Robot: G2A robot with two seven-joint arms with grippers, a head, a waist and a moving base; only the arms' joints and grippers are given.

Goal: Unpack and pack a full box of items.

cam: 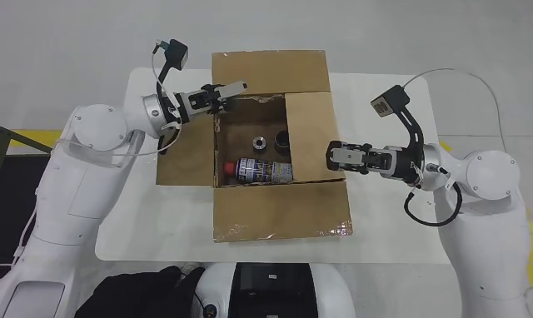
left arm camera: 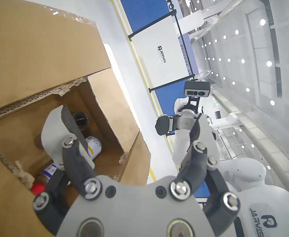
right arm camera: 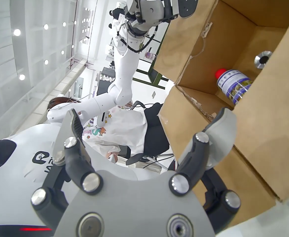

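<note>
Top view, left to right. The left gripper (cam: 230, 92) hangs over the far left corner of the opening of a brown corrugated cardboard box (cam: 279, 211), its two grey fingers spread wide with nothing between them.

The box stands upright in the middle of the white rectangular table (cam: 379, 226), with three of its four flaps folded outward. The far flap (cam: 271, 70) and the near flap lie flat, and the left flap (cam: 177, 166) passes beneath the left arm.

Three things rest on the box floor:
- A plastic bottle with a red cap and a white-and-blue label (cam: 260, 170) lies on its side along the near wall, cap toward the left.
- A small silver metal cylinder with a dark bore (cam: 258, 142) stands behind it, near the middle.
- A black round cup-like object (cam: 281, 139) stands just beside the cylinder, close to the inner edge of the right flap — what it is cannot be told.

The right flap (cam: 308, 135) lies folded in over the right part of the opening. At its outer edge, outside the opening, the right gripper (cam: 331, 156) is held level and pointed toward the box. Its fingers are also set wide apart and hold nothing.
</note>
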